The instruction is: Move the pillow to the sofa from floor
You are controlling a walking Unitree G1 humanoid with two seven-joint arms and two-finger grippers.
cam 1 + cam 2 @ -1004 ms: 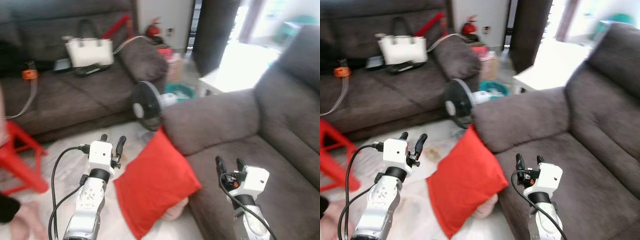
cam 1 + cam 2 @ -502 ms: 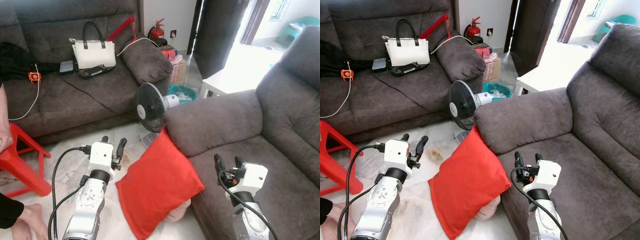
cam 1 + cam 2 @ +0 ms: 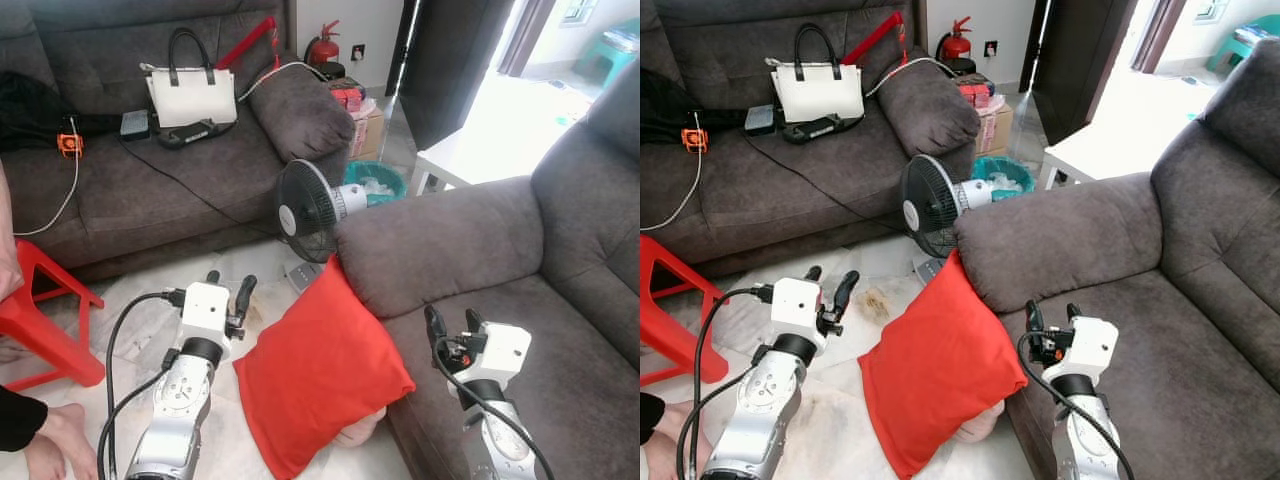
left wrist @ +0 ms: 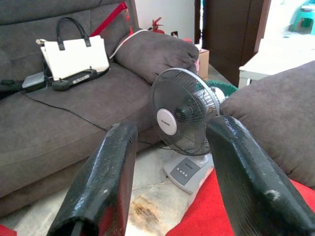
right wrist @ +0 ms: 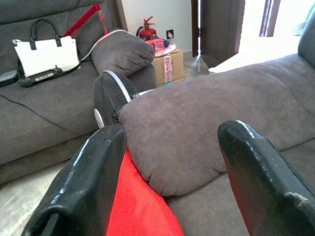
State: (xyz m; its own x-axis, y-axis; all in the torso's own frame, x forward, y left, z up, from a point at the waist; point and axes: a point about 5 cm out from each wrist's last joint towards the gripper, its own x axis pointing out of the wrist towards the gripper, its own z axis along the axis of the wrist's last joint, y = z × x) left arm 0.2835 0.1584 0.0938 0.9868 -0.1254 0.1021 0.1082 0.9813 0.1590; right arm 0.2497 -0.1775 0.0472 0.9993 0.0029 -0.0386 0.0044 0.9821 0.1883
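Sofas first: dark grey fabric sofa [image 3: 560, 250] on my right, its rounded armrest [image 3: 440, 235] facing me; second grey sofa [image 3: 130, 180] across the back left. Square red fabric pillow [image 3: 320, 370] stands tilted on the pale floor [image 3: 840, 430], its upper corner leaning against the near sofa's armrest front, lower edge on the floor, not on the seat. Small black-caged white electric fan [image 3: 310, 210] stands on the floor just behind the pillow, between the two sofas. White handbag with black handles [image 3: 190, 90] sits on the far sofa seat, upright against the backrest. Red plastic stool [image 3: 40, 310] at far left, a person's bare foot [image 3: 50, 445] beside it. Red fire extinguisher [image 3: 328, 45] by the back wall. My left gripper [image 3: 227, 287] hovers over the floor just left of the pillow, fingers spread wide, holding nothing. My right gripper [image 3: 450, 322] hovers above the near sofa's seat cushion, just right of the pillow, fingers also spread wide, gripping nothing.
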